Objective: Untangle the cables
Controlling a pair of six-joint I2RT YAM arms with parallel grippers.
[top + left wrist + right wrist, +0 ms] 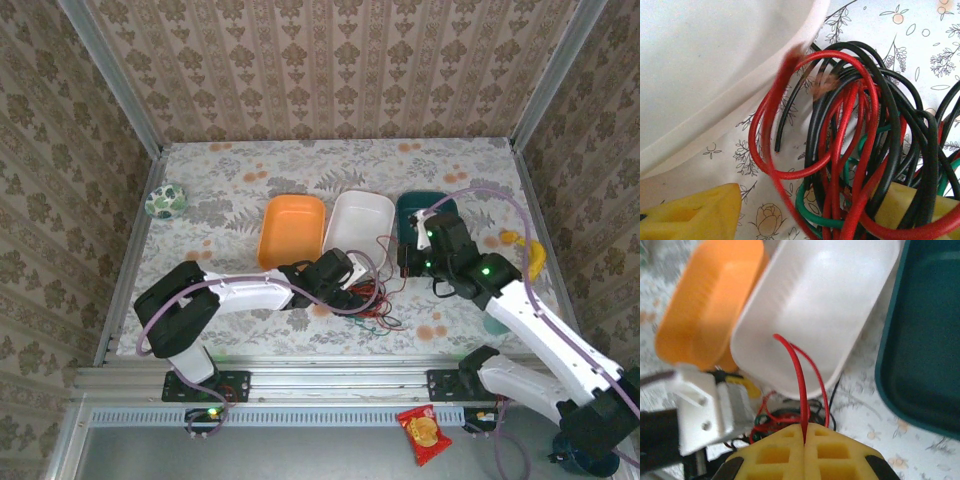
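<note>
Cables (pixel 860 150) lie as a red, black and green knot just off the near rim of the white tray (pixel 815 315); right gripper (pixel 804 432) clamps one red cable (pixel 799 375) arching over that tray, left gripper (pixel 815 202) holds its jaws apart astride the knot; risk: a pull likely tightens loops or slips the wire free.

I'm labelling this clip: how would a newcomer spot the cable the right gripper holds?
Find the white tray, middle of three. The cable tangle lies at its near rim. One red cable alone loops over the tray, pinched in the right gripper.
</note>
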